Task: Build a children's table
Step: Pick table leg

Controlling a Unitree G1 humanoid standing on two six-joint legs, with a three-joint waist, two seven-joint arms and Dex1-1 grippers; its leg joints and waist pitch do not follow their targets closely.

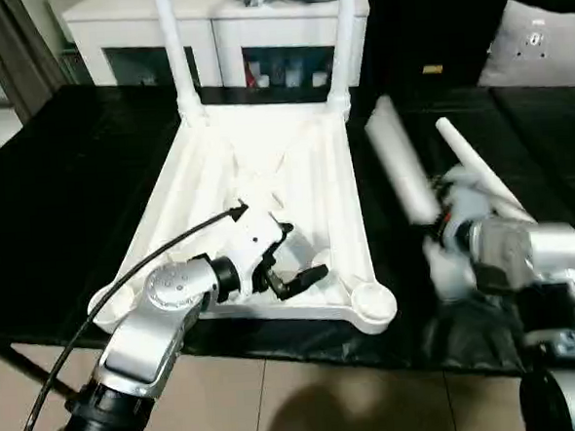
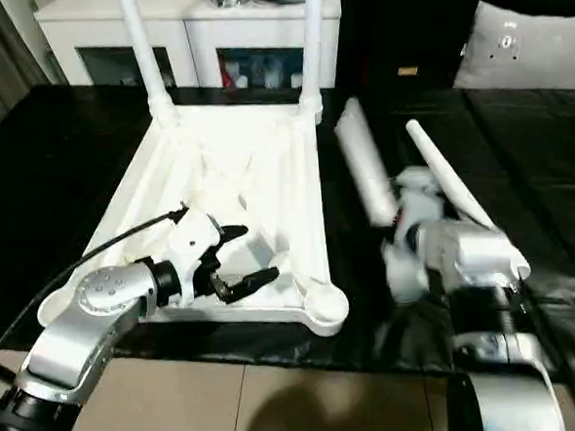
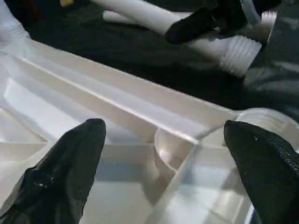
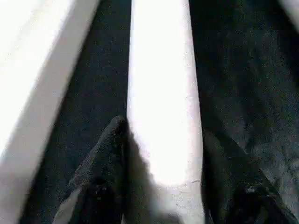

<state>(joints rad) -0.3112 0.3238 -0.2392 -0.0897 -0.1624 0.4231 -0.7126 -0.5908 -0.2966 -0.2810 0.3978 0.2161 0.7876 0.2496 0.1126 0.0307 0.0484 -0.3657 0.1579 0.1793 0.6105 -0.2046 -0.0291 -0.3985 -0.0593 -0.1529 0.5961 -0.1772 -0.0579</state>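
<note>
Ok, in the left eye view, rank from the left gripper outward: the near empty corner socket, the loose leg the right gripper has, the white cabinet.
1. Corner socket, just right of the left gripper.
2. Loose leg, on the black table, right of the tabletop.
3. White cabinet, behind the table.

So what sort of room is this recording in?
Probably an indoor lab or workroom: a large black-covered work table, a white cabinet with glass doors behind it, and a beige tiled floor.
</note>
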